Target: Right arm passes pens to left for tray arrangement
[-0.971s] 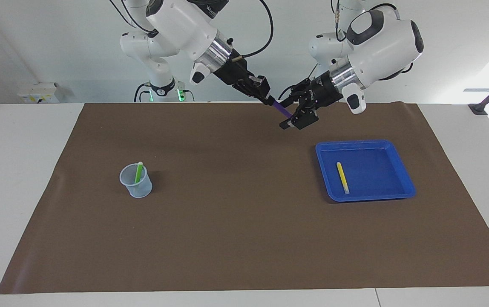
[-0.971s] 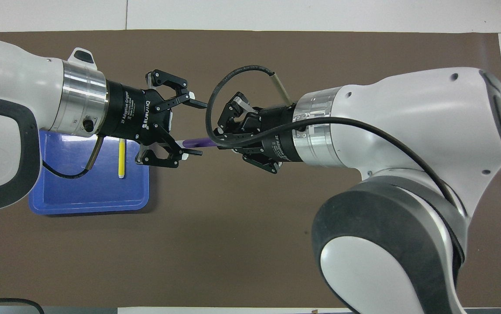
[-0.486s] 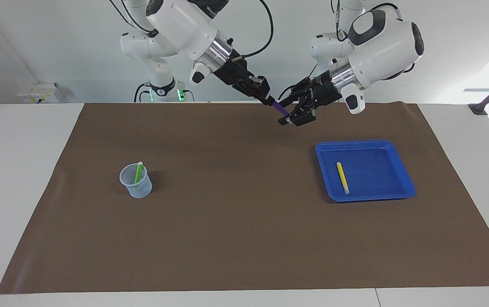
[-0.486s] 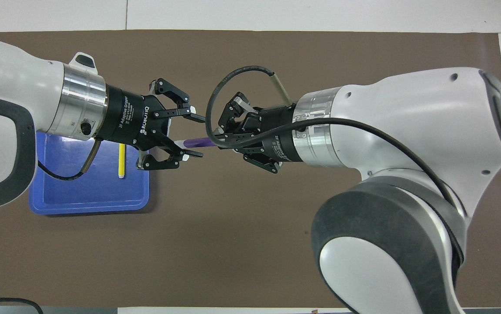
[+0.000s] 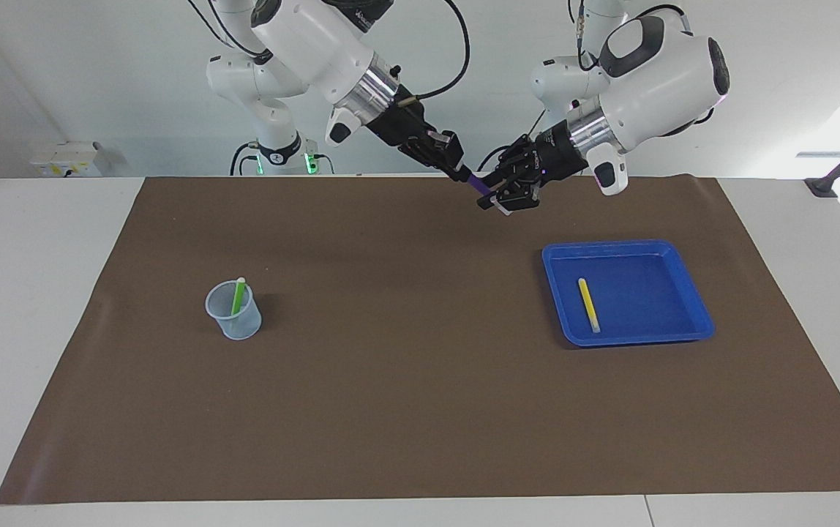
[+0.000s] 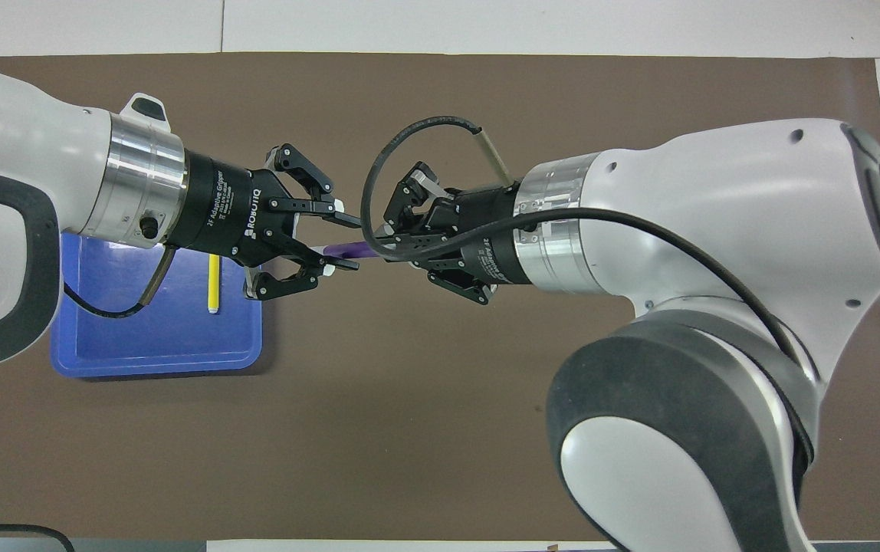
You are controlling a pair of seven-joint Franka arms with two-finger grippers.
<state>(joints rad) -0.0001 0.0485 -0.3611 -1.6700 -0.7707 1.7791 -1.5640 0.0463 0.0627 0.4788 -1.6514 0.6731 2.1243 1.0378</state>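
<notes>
Purple pen [image 6: 344, 249] is mid-air at centre-left of the overhead frame, upper centre of the facing frame, over bare brown mat [image 5: 405, 380]. One end is pinched in the right gripper [image 6: 380, 247], fingertips pressed together on it. The whitish tip end pokes out into the left gripper [image 6: 342, 242].

Left gripper's fingers sit either side of the pen with a narrow gap. From these views I can't tell if they touch it yet, so call it partly spread, not a confirmed grip.

Step in hand, as I read it: the handover.
- Left should close fully on the pen before the right lets go.
- The pen should sit centred between the left fingers; the grab looks close to the tip end, so a slightly deeper bite would be safer.
- Right should open with no sideways pull, then back off along the pen's axis.
- Risk: an early release drops the pen on the mat.

Tray [image 5: 683, 333] is at right-centre of the facing frame, lower left of the overhead one, partly under the left arm. Yellow pen [image 5: 588, 304] lies flat in it. Green pen [image 5: 238, 295] stands in the small cup [image 5: 233, 322], left-centre of the facing frame.
</notes>
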